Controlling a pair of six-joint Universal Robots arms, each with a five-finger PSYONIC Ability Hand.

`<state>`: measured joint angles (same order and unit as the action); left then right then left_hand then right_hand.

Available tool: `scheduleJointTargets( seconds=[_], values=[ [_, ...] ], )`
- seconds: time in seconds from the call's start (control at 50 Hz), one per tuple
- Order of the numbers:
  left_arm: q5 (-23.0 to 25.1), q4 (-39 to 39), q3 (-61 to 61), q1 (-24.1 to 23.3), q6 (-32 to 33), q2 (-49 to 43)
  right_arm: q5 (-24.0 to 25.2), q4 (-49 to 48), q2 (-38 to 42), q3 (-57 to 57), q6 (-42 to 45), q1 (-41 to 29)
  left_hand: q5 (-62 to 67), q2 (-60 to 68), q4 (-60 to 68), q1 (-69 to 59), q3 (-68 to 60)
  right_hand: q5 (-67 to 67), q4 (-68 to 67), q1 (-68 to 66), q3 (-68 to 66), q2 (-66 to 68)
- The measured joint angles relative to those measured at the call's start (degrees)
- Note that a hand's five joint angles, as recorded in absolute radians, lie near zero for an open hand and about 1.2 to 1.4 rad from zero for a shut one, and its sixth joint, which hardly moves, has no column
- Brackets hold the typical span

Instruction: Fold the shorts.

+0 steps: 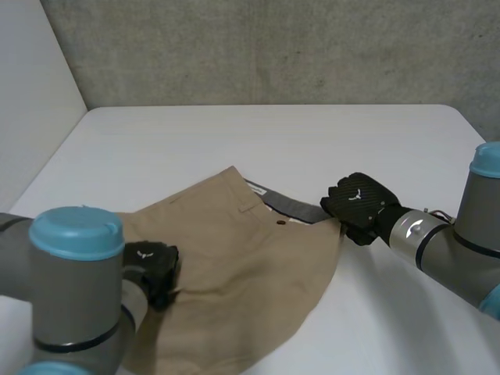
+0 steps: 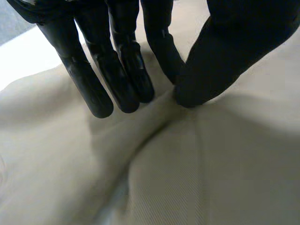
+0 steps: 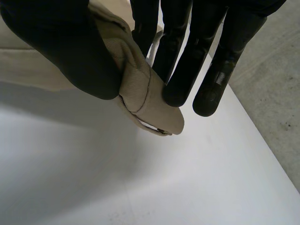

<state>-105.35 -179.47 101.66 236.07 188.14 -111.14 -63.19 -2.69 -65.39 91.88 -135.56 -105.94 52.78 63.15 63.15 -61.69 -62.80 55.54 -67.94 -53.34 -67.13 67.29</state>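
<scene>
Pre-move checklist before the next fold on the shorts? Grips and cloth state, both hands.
1. Right robot hand grip: thumb and fingers pinch the waistband corner of the shorts: ok.
2. Left robot hand grip: thumb and fingers pinch a raised ridge of cloth on the opposite side: ok.
3. Waistband corner held off the table, with a shadow beneath it: ok.
4. Number of layers in the left pinch: cannot tell.
5. Shorts lying flat: not ok, creased around the left pinch.
</scene>
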Motion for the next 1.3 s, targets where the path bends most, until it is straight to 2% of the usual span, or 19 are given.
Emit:
scheduleJointTargets(
  seconds=[0.02, 0.22, 0.44, 0.52, 0.6, 0.8, 0.82, 0.88, 0.9, 0.92, 0.96, 1.06, 1.16, 1.18, 1.2, 1.3],
  values=[
    [-0.02, -0.68, -0.38, 0.05, 0.47, -0.52, -0.06, 0.02, -0.22, 0.21, -0.3, -0.02, 4.23, 4.76, 4.73, -3.2, -4.6, 0.0, 0.0, 0.0, 0.0, 0.0],
    [-0.41, -9.04, -10.53, 1.47, 10.85, -6.83, -2.05, 0.14, -3.42, 2.47, -5.07, -0.79, 4.23, 5.29, 5.69, -3.2, -5.15, 0.66, 0.0, 0.0, -0.46, 0.0],
    [-0.4, -17.37, -31.37, 4.47, 21.96, -12.6, -8.01, -0.04, -5.41, 2.68, -13.1, -4.64, 4.23, 5.4, 5.74, -3.2, -5.25, 0.66, 0.0, 0.0, -0.65, 0.0],
    [-0.16, -18.45, -33.78, 4.72, 22.64, -13.11, -9.67, -0.26, -5.39, 2.69, -14.26, -5.36, 4.23, 5.42, 5.74, -3.2, -5.26, 0.66, -0.01, 0.0, -0.65, 0.0],
    [0.27, -23.02, -38.64, 4.48, 22.6, -15.08, -11.87, -1.26, -5.31, 2.76, -18.12, -6.47, 4.23, 5.48, 5.75, -3.2, -5.44, 0.66, -0.01, 0.0, -0.65, 0.0],
    [4.37, -32.67, -45.23, 2.51, 22.67, -25.88, -13.8, -3.35, -4.58, 2.83, -30.29, -9.68, 4.23, 5.45, 5.75, -3.18, -5.4, 0.67, -0.22, -0.16, -0.65, 0.0],
    [4.88, -33.05, -44.87, 2.37, 22.7, -27.03, -14.24, -3.5, -4.32, 2.77, -31.24, -10.11, -4.74, -4.74, -4.68, 6.1, 4.55, 0.91, -0.31, -1.57, -1.11, 0.0],
    [5.95, -33.5, -42.99, 2.17, 22.79, -28.97, -15.93, -3.94, -3.47, 2.42, -32.69, -10.96, -4.74, -4.74, -4.68, 6.1, 4.55, 1.0, -0.34, -1.69, -1.3, 0.0],
    [6.37, -33.52, -41.66, 2.12, 22.8, -29.43, -16.87, -4.17, -2.98, 2.16, -33.1, -11.23, -36.26, -37.94, -36.81, 42.18, 35.97, 1.03, -0.35, -1.68, -1.29, 0.0],
    [6.71, -33.48, -40.26, 2.07, 22.77, -29.54, -17.86, -4.37, -2.5, 1.89, -33.36, -11.41, -42.67, -44.34, -43.73, 47.65, 42.72, 1.05, -0.34, -1.69, -1.29, 0.0],
    [7.0, -33.3, -37.85, 2.05, 22.7, -28.78, -19.17, -4.63, -1.81, 1.42, -33.59, -11.59, -49.28, -50.84, -50.86, 50.82, 50.18, 1.06, -0.34, -1.7, -1.3, 0.0],
    [7.05, -32.15, -29.71, 2.26, 22.27, -22.4, -22.41, -5.14, 0.33, -0.33, -33.72, -11.7, -49.72, -51.61, -51.46, 50.82, 50.57, 1.06, -0.34, -1.73, -1.3, 0.0],
    [6.81, -28.85, -18.43, 3.4, 20.91, -9.95, -23.4, -5.22, 2.08, -1.42, -34.42, -11.57, -49.72, -51.61, -51.46, 50.79, 50.57, 1.06, -0.34, -2.08, -1.29, 0.0],
    [6.81, -28.85, -18.43, 3.4, 20.91, -9.95, -23.4, -5.22, 2.08, -1.42, -34.42, -11.57, -49.72, -51.61, -51.46, 50.79, 50.57, 1.06, -0.34, -2.08, -1.29, 0.0],
    [6.8, -26.47, -13.15, 4.14, 19.46, -4.2, -23.48, -5.2, 2.67, -1.79, -35.32, -11.5, -49.72, -51.51, -51.37, 50.63, 50.57, 1.06, -0.35, -2.08, -1.29, 0.0],
    [6.98, -19.83, -3.34, 5.72, 14.07, 5.61, -23.36, -5.16, 3.43, -2.4, -37.56, -11.32, -49.49, -49.98, -50.45, 49.2, 49.79, 1.06, -0.35, -2.08, -1.29, 0.0]
  ],
)
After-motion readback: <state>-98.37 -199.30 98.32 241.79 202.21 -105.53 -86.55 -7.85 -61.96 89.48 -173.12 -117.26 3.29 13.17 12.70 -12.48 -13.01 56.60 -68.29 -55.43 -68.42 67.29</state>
